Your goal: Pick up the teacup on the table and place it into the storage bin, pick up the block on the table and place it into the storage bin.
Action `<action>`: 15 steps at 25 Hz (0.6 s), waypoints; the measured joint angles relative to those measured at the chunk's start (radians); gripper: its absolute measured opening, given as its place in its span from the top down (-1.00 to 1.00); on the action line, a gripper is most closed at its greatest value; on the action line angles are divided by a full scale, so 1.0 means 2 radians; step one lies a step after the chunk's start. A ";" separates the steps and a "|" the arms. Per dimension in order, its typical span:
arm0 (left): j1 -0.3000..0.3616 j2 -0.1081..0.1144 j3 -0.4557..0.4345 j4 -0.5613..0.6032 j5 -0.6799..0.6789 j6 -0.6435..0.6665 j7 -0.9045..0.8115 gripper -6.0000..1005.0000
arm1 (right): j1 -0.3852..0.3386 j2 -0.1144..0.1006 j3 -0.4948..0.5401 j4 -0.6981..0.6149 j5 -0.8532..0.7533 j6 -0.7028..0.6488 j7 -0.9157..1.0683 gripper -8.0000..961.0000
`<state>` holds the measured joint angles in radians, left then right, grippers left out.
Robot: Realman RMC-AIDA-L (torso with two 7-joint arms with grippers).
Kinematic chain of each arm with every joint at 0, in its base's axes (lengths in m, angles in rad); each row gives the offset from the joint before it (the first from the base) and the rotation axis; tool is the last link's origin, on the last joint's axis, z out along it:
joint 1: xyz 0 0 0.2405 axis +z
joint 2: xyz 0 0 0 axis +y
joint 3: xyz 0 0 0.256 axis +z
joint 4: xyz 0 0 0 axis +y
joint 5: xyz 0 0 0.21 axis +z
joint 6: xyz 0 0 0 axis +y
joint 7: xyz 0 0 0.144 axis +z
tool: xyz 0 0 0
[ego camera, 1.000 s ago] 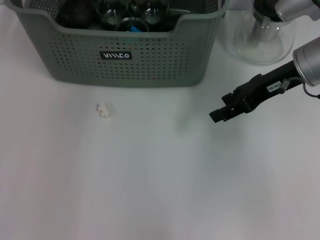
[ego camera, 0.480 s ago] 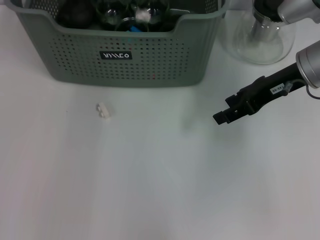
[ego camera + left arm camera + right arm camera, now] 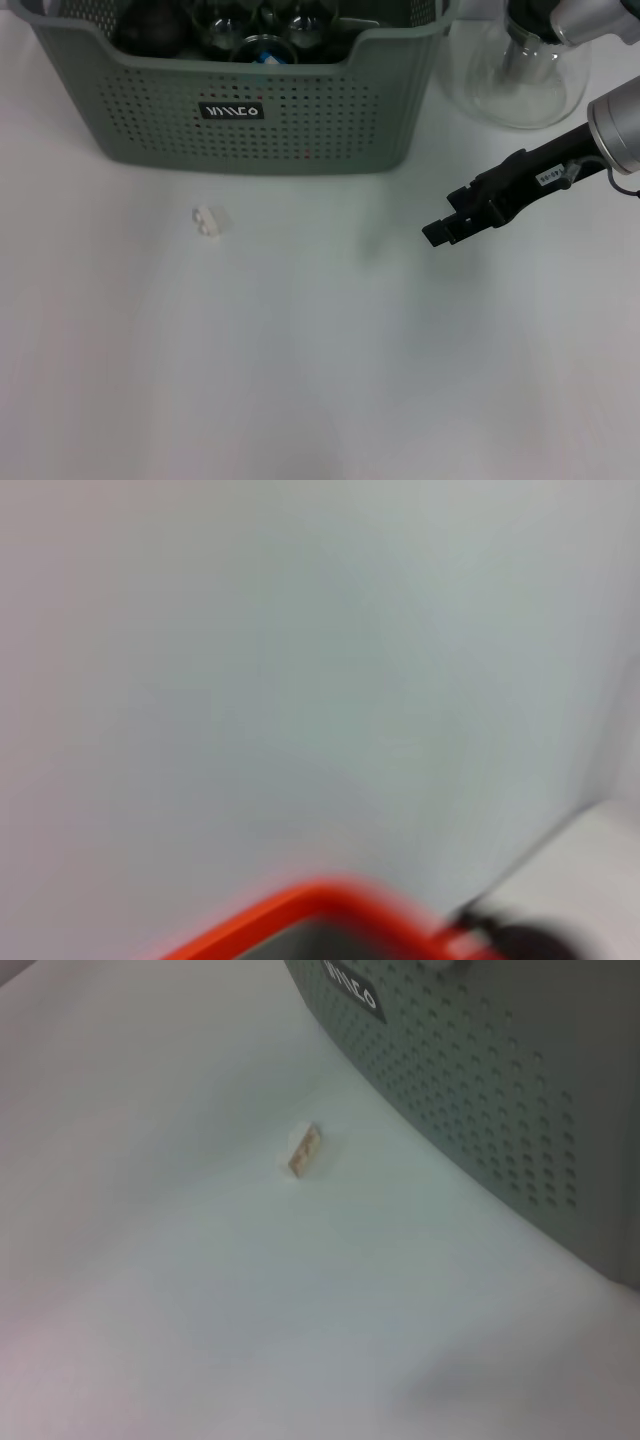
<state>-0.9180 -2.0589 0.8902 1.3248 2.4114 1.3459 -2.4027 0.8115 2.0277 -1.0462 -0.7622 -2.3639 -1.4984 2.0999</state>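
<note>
One small white block lies alone on the white table, a little in front of the storage bin's front wall and toward its left end; in the right wrist view the same block shows as a pale sliver on the table with the bin's perforated wall behind it. To the right, the right gripper hangs low over the bare table, well apart from the block, its black body reaching in from the right edge. It holds nothing, and its fingers are spread. Farther back stands the storage bin, grey-green with rows of holes and a black label on its front. Inside it sit dark, rounded glass pieces; which of them is the teacup I cannot make out. Beside the bin on the right stands a clear glass jug. The left gripper is out of sight, and its wrist view shows only a blurred orange rim.
</note>
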 joint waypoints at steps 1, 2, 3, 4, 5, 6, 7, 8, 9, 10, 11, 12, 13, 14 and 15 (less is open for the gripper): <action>0.010 0.001 -0.005 0.016 -0.030 0.017 0.010 -0.67 | 0.000 0.000 0.000 0.000 0.000 0.000 0.000 -0.62; 0.022 0.003 -0.017 0.039 -0.078 0.051 0.029 -0.69 | 0.000 -0.001 0.000 0.000 0.000 0.000 0.000 -0.62; 0.035 0.004 -0.031 0.061 -0.126 0.087 0.051 -0.72 | 0.000 -0.001 0.000 0.000 0.000 0.000 0.000 -0.62; 0.042 0.004 -0.041 0.073 -0.157 0.119 0.068 -0.74 | 0.000 -0.001 0.000 0.000 0.000 0.000 0.000 -0.62; 0.052 0.003 -0.055 0.088 -0.195 0.161 0.089 -0.74 | -0.001 -0.002 0.000 0.000 0.000 -0.001 0.000 -0.62; 0.059 0.001 -0.062 0.099 -0.216 0.193 0.102 -0.74 | -0.001 -0.002 0.001 0.000 0.000 -0.001 0.000 -0.62; 0.070 -0.002 -0.067 0.112 -0.235 0.227 0.113 -0.74 | -0.001 -0.002 0.001 0.000 0.000 -0.001 0.000 -0.62; 0.079 -0.005 -0.066 0.122 -0.245 0.252 0.120 -0.74 | -0.002 -0.002 0.002 0.000 0.000 -0.001 0.000 -0.62; 0.090 -0.009 -0.061 0.129 -0.248 0.267 0.125 -0.74 | -0.002 -0.002 0.003 0.000 0.000 -0.001 0.000 -0.62; 0.101 -0.013 -0.052 0.136 -0.248 0.273 0.133 -0.74 | -0.003 -0.002 0.003 0.000 0.000 -0.001 0.000 -0.62; 0.114 -0.018 -0.042 0.141 -0.245 0.279 0.140 -0.74 | -0.003 -0.002 0.004 0.001 0.000 0.000 0.000 -0.62; 0.129 -0.025 -0.027 0.145 -0.233 0.280 0.151 -0.74 | -0.003 -0.002 0.004 0.001 0.000 0.001 0.000 -0.62; 0.140 -0.030 -0.016 0.147 -0.223 0.280 0.160 -0.74 | -0.003 -0.002 0.004 0.002 0.000 0.001 0.000 -0.62; 0.152 -0.037 -0.004 0.148 -0.208 0.281 0.168 -0.74 | -0.003 -0.002 0.004 0.002 0.000 0.002 0.000 -0.62; 0.162 -0.044 0.007 0.150 -0.189 0.281 0.177 -0.74 | -0.002 -0.002 0.004 0.002 0.000 0.002 0.000 -0.62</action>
<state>-0.5944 -2.1462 0.9033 1.6243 2.0328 1.9071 -2.0481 0.8075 2.0246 -1.0385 -0.7578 -2.3638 -1.4949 2.1000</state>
